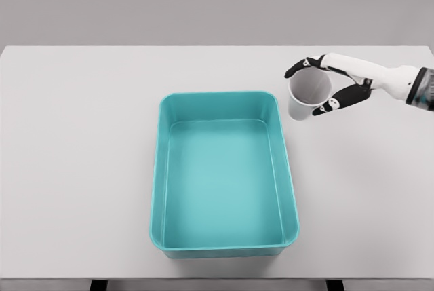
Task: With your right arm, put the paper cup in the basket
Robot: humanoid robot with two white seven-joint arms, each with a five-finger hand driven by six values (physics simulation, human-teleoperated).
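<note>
Grasp done, transfer left. Right hand (324, 86) wrapped around the paper cup (306, 95), dark fingertips (296, 69) curled over the far rim, thumb pressed on the near side. Cup upright, mouth open, just beside the basket (157, 169) at about two o'clock from its centre, apparently lifted a little off the table (81, 135), though hard to tell for sure. Basket teal, rectangular, nothing inside. Remaining, by judgement: carrying toward eight o'clock over the rim, lowering, then letting go. Left arm out of view.
</note>
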